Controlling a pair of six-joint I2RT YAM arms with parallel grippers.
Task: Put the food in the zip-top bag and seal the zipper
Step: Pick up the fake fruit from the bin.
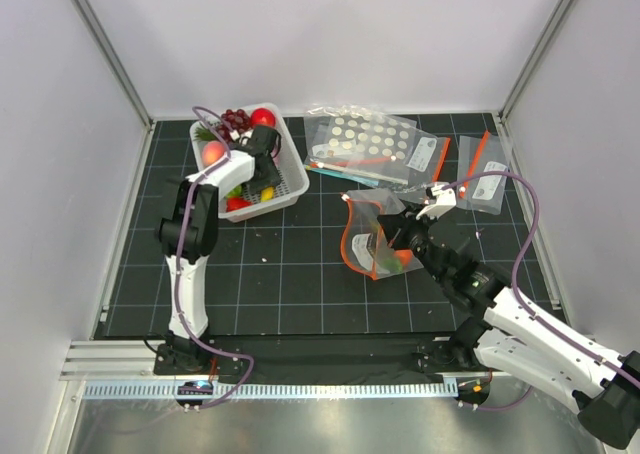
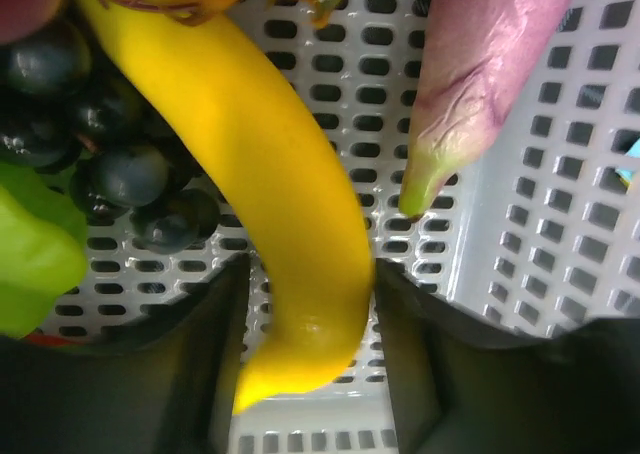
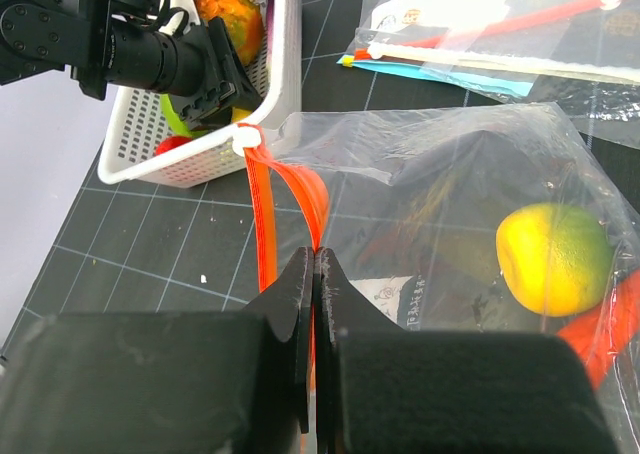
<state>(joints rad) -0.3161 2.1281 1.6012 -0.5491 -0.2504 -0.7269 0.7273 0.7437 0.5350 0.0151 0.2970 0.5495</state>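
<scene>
A yellow banana (image 2: pixel 270 174) lies in the white slotted basket (image 2: pixel 560 224) among dark grapes (image 2: pixel 130 174), a green piece (image 2: pixel 30 254) and a purple piece (image 2: pixel 480 84). My left gripper (image 2: pixel 310 354) reaches down into the basket (image 1: pixel 290 189), its jaws closing around the banana's lower end. The clear zip-top bag (image 3: pixel 450 174) lies on the mat right of the basket, its mouth gaping. My right gripper (image 3: pixel 315 259) is shut on one lip of the orange-red zipper (image 3: pixel 262 214). Inside the bag sit a yellow-green fruit (image 3: pixel 553 257) and an orange-red piece (image 3: pixel 610 324).
A clear bag printed with white dots (image 1: pixel 365 139) and two smaller labelled bags (image 1: pixel 425 154) (image 1: pixel 483 169) lie behind the zip-top bag (image 1: pixel 375 236). White walls and metal posts close off the mat at the back and both sides.
</scene>
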